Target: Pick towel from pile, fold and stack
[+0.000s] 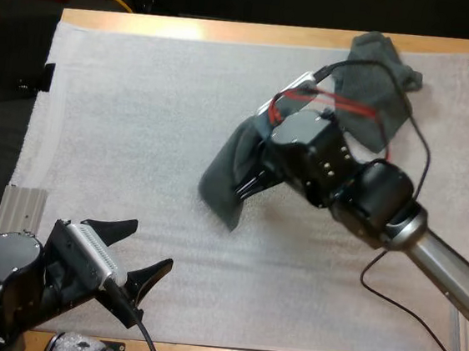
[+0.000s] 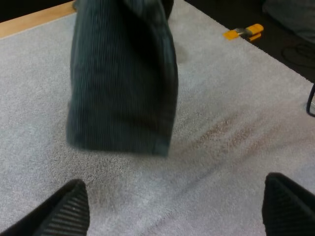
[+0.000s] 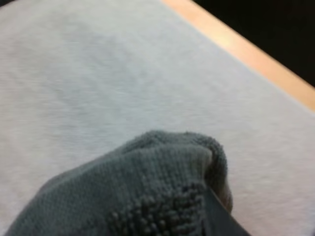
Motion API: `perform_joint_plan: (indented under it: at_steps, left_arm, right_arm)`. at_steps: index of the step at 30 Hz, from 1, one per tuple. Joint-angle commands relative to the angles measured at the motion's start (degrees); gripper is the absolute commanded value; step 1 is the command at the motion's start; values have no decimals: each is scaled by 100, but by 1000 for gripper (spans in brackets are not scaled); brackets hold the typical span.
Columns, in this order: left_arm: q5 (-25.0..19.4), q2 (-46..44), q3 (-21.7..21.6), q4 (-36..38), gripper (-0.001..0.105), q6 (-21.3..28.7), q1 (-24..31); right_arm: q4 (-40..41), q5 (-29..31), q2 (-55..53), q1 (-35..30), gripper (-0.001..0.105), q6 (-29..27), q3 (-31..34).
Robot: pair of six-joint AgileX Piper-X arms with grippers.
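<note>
Left gripper [image 1: 150, 244] agape, right gripper [image 1: 249, 184] clamped

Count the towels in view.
2: a hanging grey-green towel in the right gripper, over the white mat; a crumpled grey-green towel at its far right corner. The arm may hide more.

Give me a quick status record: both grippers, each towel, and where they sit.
left gripper: open, empty, at the near left of the white mat
right gripper: shut on the hanging dark grey-green towel, over mid-mat
held towel: hangs down from the gripper; cannot tell if its lower edge touches the mat
other towel: crumpled dark grey-green towel, at the mat's far right, partly behind the right arm
</note>
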Motion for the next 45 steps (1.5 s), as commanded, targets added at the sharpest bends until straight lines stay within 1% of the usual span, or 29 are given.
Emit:
perform_joint_plan:
  at_steps: [1,4,8,13,17,23,25,28,31,35,36,38,41,43,45]
  left_arm:
    - [30,2,-31,-19,71,-49,-30]
    - [30,2,-31,-19,71,-49,-30]
    - [30,2,-31,-19,71,-49,-30]
    - [30,2,-31,-19,71,-49,-30]
    - [25,2,-31,26,71,-49,-30]
    - [15,2,-19,426,71,-49,-30]
    - [15,2,-18,546,71,-38,-30]
    - [15,2,-18,644,71,-38,-30]
    - [15,2,-18,812,71,-38,-30]
    - [15,2,-18,999,71,-29,-30]
    - [15,2,-18,1018,71,-29,-30]
    - [15,2,-18,1024,71,-29,-30]
    - [15,2,-18,1043,71,-29,-30]
    - [40,2,-18,1041,71,-29,-30]
    - [38,2,-18,1041,71,-29,-30]
  right_arm:
    - [35,-88,71,130,1,112,-19]
    - [27,-355,198,305,1,168,172]
    - [0,-378,346,365,1,251,616]
    - [0,-333,446,354,1,283,1333]
    - [21,-102,443,354,1,305,1845]
    - [141,320,448,354,1,394,2594]
    - [144,725,460,347,1,394,2831]
    - [198,1039,460,193,1,438,3046]
    - [284,1260,460,-53,1,537,3089]
    - [303,1361,437,-445,2,563,3089]
    - [370,1366,439,-543,4,568,3089]
    - [526,1376,439,-645,12,643,3089]
    - [799,1375,382,-787,32,995,3089]
    - [840,1375,264,-831,55,1074,3085]
    - [825,1372,137,-834,71,1062,3062]
